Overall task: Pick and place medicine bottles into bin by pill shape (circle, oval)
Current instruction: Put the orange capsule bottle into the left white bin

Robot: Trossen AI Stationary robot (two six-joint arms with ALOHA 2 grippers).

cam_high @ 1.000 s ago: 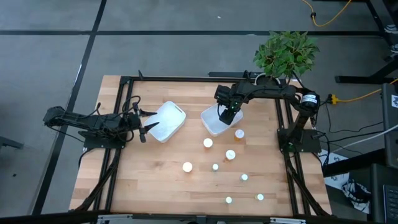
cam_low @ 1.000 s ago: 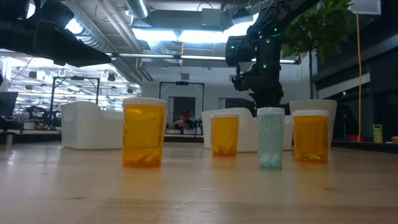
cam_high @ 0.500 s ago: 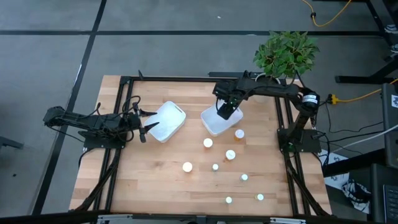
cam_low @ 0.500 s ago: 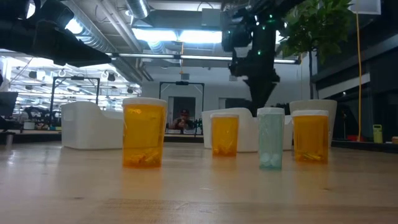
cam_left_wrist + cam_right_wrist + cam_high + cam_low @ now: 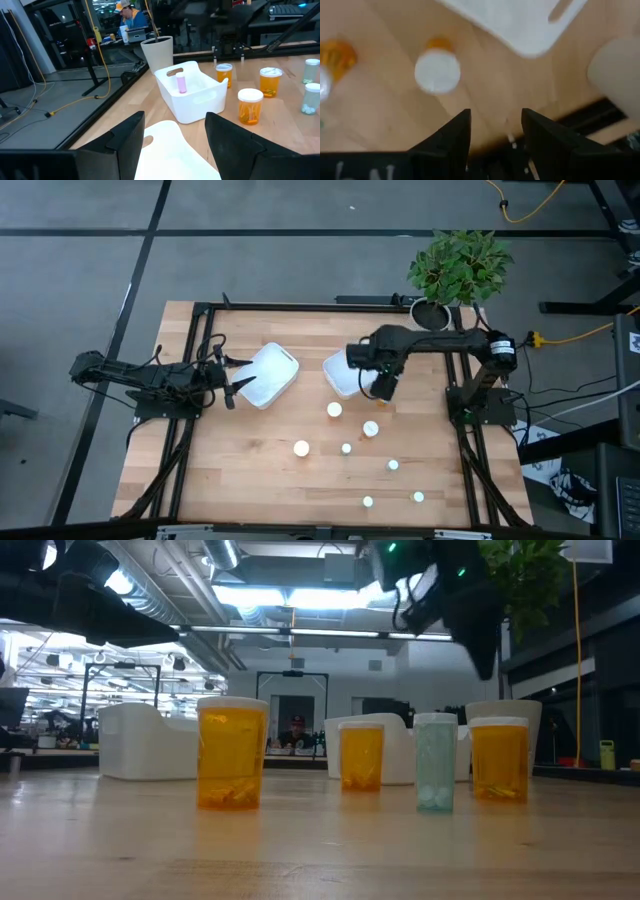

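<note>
Several small medicine bottles with pale caps stand on the wooden table, among them an orange one (image 5: 437,70) just ahead of my right gripper's fingers and one (image 5: 334,409) nearer the table's middle. A pink bottle (image 5: 181,82) stands inside the right white bin (image 5: 343,376). My right gripper (image 5: 383,387) hangs open above the table at that bin's near right corner, pointing steeply down, nothing between its fingers (image 5: 495,135). My left gripper (image 5: 232,388) waits open and level beside the left white bin (image 5: 270,374), holding nothing (image 5: 175,145).
A white plant pot (image 5: 432,312) with a green plant stands at the far right corner. In the low view, orange bottles (image 5: 232,752) and a pale green one (image 5: 435,762) stand in a row before the bins. A person (image 5: 293,730) sits far behind the table.
My right gripper has risen from over the right bin and swung toward the table's near right, tipping less steep, so it now hangs over the bottles beside the bin. Its fingers hold nothing. The bottles and bins have stayed in place.
</note>
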